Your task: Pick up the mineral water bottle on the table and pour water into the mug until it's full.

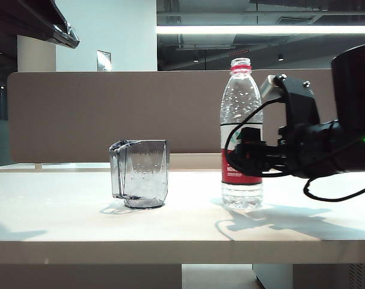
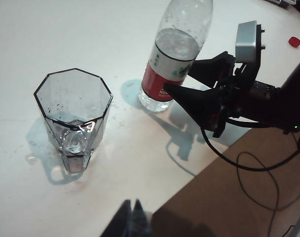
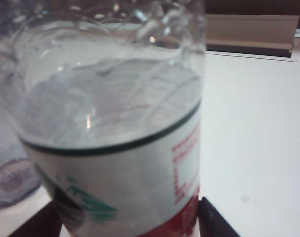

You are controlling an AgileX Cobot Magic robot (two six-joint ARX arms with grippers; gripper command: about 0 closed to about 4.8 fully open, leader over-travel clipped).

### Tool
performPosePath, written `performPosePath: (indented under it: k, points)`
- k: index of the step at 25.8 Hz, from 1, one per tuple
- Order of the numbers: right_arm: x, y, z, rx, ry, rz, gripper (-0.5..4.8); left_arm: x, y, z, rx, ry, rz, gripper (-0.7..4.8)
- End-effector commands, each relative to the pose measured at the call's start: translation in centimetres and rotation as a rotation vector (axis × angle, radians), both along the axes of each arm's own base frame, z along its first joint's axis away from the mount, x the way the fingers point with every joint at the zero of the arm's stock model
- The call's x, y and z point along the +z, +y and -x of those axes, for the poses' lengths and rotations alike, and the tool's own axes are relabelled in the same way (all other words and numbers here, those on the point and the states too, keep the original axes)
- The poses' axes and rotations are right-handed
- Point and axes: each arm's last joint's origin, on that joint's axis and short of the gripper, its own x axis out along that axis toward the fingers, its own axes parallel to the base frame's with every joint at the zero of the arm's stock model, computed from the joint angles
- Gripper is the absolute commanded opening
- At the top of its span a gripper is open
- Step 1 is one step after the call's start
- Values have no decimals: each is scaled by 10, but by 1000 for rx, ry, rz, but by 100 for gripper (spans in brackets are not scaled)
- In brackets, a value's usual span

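The mineral water bottle (image 1: 241, 132) stands upright on the white table (image 1: 62, 223), uncapped, with water up to about its label's top. My right gripper (image 1: 233, 159) is open, one finger on each side of the bottle's label (image 2: 172, 54). In the right wrist view the bottle (image 3: 115, 148) fills the frame between the dark fingertips (image 3: 214, 219). The smoky faceted mug (image 1: 140, 174) stands a hand's width to the bottle's left, droplets on its walls (image 2: 73, 113). My left gripper (image 2: 132, 210) is shut and empty, hovering over the table's front edge near the mug.
A grey-brown partition (image 1: 68, 114) runs along the table's back. A small red cap (image 2: 294, 41) lies on the table beyond the right arm. The right arm's black cable (image 2: 248, 165) hangs over the table's front edge.
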Motion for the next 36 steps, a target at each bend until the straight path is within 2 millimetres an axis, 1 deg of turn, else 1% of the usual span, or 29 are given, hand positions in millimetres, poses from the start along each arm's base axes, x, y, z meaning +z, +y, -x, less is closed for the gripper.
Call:
performPosePath:
  k: [1,2,3,4,5,6,8,9,11,21,22,23,27,31,32,36]
  points:
    - [5,6,-11,8,-37,-18,370,3,0,0,0,-18,9,-5]
    - [6,9,-17,15,-49,-25,371,3,0,0,0,-17,8,-5]
    - [6,11,-20,19,-53,-27,373,3,0,0,0,-18,8,-5]
    - [7,13,-24,22,-58,-30,403,3,0,0,0,-18,9,-5]
    - [6,14,-26,22,-58,-30,417,3,0,0,0,-18,9,-5]
    - [5,14,-27,21,-57,-30,444,3,0,0,0,-17,8,-5]
    - [4,14,-27,21,-51,-27,453,3,0,0,0,-18,9,-5]
    - [3,14,-27,21,-51,-26,477,3,0,0,0,-17,8,-5]
    - [4,14,-27,21,-54,-27,479,3,0,0,0,-17,8,-5]
    - [13,27,-53,29,-35,-19,479,3,0,0,0,-17,8,-5]
    - [13,28,-55,29,-27,-15,472,3,0,0,0,-18,8,-5]
    - [13,29,-57,29,-19,-12,439,3,0,0,0,-18,9,-5]
    - [11,30,-60,28,-16,-10,338,3,0,0,0,-18,9,-5]
    - [9,30,-60,29,3,0,206,3,0,0,0,-18,9,-5]
    - [10,30,-60,31,-9,13,198,3,0,0,0,-18,9,-5]
    - [12,30,-60,41,-51,109,198,3,0,0,0,-18,9,-5]
